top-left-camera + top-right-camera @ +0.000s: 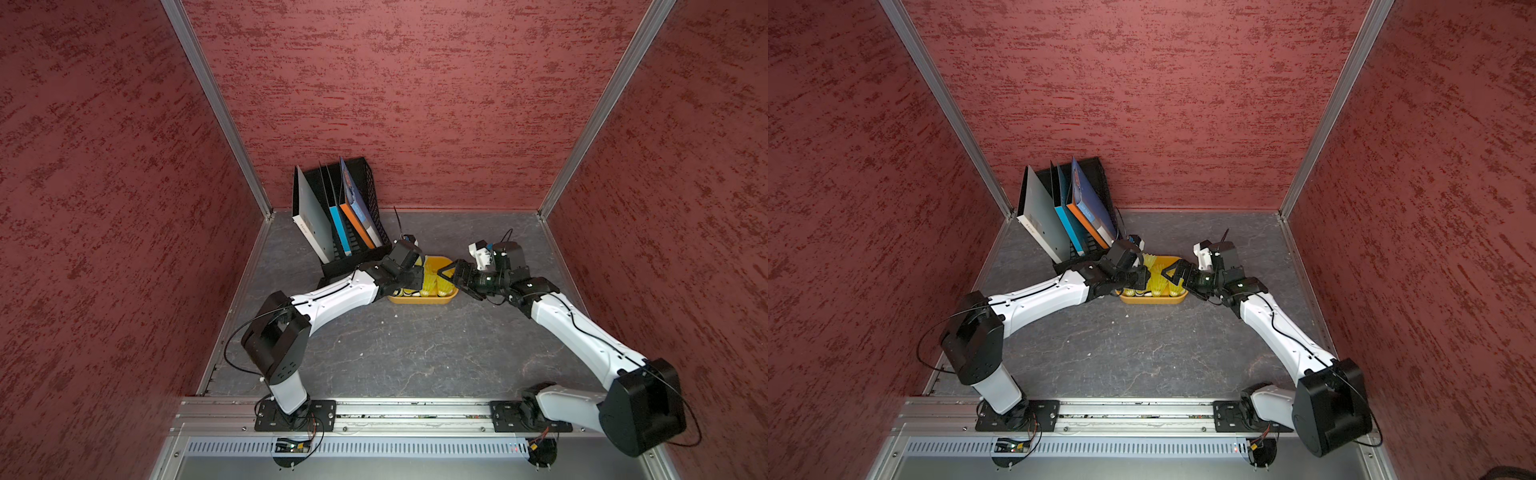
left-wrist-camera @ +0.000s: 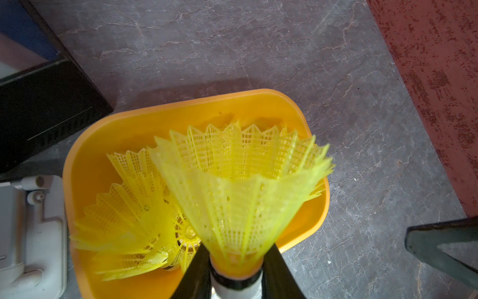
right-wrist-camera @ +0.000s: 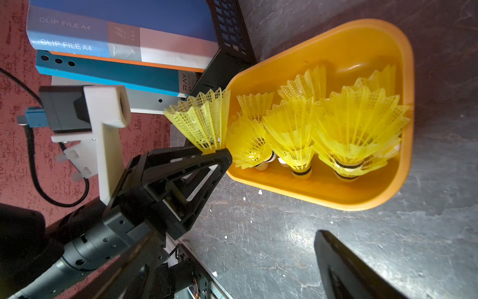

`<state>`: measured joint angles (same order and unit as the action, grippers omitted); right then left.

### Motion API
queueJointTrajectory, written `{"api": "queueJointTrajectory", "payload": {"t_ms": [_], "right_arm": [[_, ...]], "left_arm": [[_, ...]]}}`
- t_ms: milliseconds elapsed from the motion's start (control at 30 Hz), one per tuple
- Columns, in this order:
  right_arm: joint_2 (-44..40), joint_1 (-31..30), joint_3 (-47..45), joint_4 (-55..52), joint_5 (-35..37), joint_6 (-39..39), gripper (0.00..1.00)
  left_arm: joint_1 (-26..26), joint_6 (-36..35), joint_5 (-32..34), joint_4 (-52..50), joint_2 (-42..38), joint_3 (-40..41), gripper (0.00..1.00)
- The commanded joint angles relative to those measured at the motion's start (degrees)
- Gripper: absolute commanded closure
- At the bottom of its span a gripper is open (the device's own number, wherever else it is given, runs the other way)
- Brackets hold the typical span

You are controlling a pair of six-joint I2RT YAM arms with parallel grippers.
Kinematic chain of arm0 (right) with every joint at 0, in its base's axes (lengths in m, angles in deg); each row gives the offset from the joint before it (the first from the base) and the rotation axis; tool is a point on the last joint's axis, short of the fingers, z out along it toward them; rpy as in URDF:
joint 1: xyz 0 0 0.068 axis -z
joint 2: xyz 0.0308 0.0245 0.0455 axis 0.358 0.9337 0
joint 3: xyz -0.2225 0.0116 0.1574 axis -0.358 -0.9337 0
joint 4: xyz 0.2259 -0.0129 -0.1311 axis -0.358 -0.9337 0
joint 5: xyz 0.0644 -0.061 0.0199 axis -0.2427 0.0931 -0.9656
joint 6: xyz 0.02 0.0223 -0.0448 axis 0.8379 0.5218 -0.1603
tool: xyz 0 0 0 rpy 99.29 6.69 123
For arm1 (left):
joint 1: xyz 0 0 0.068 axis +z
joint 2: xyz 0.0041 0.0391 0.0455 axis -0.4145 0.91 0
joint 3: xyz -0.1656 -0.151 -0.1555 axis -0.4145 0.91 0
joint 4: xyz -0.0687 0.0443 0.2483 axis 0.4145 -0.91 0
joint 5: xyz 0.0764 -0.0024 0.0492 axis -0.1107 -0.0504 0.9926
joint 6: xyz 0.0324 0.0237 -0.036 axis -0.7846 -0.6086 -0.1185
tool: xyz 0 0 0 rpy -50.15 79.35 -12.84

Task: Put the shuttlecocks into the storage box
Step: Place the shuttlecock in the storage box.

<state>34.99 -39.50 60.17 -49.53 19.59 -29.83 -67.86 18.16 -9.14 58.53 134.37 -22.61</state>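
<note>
There is one storage box point(image 3: 336, 204). I count at least seven shuttlecocks point(image 3: 357, 121); some are nested, so the exact number is not clear. One file rack point(image 1: 365, 187) holds at least three folders point(image 1: 311, 216). There are two robot arms point(image 1: 332, 299).

Red textured walls point(image 1: 415, 104), grey marbled floor point(image 1: 395, 353), alu corner posts point(image 1: 217, 104).

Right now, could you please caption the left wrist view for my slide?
Left gripper pinches a shuttlecock by its base at the edge of the orange storage box, several others already inside.
</note>
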Motion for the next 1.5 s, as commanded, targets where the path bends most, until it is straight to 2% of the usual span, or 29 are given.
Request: {"api": "queueJointTrajectory", "payload": {"t_ms": [0, 633, 967, 1267, 1467], "right_arm": [[0.54, 0.34, 1.21, 1.72, -1.58, 0.92, 0.03], [4.36, 2.08, 3.58, -2.35, -1.76, 2.39, 0.04], [4.51, 2.07, 3.77, -2.62, -1.82, 1.9, 0.05], [4.51, 2.05, 3.75, -2.49, -1.41, 1.99, 0.05], [4.27, 2.01, 3.65, -2.5, -1.24, 2.03, 0.05]], "left_arm": [[0.55, 0.94, 1.07, -2.04, 1.26, -1.59, 0.88], [0.66, 0.71, 0.59, -1.26, 3.4, -2.05, 0.87], [0.75, 0.36, 1.12, -2.13, 4.29, -2.83, 0.7], [0.66, 0.38, 1.28, -4.58, 5.06, -4.06, 0.58], [0.54, 0.47, 1.66, -4.27, 4.07, -3.76, 0.57]]}}
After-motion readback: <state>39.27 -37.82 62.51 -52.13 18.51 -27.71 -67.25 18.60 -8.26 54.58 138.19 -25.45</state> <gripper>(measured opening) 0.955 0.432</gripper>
